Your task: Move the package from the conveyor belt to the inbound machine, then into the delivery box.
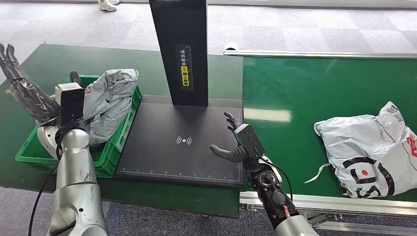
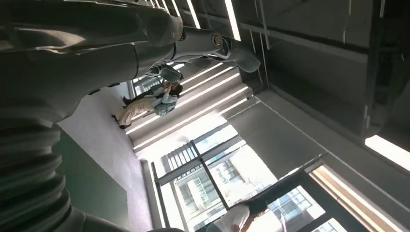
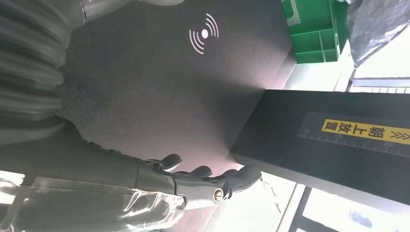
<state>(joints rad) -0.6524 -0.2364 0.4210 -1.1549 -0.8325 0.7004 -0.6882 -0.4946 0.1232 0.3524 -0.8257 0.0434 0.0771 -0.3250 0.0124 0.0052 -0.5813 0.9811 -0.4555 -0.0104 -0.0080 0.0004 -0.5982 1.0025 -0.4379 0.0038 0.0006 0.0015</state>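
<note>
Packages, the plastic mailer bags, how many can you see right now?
2. One grey package sits in the green box left of the black scanner platform. The other package lies on the green conveyor belt at right. More may lie hidden underneath.

Crumpled grey package (image 1: 109, 101) lies in green delivery box (image 1: 116, 147).

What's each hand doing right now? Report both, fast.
Left hand: open, holding nothing, raised beside the green bin.
Right hand: open, empty, over the scanner pad.
</note>
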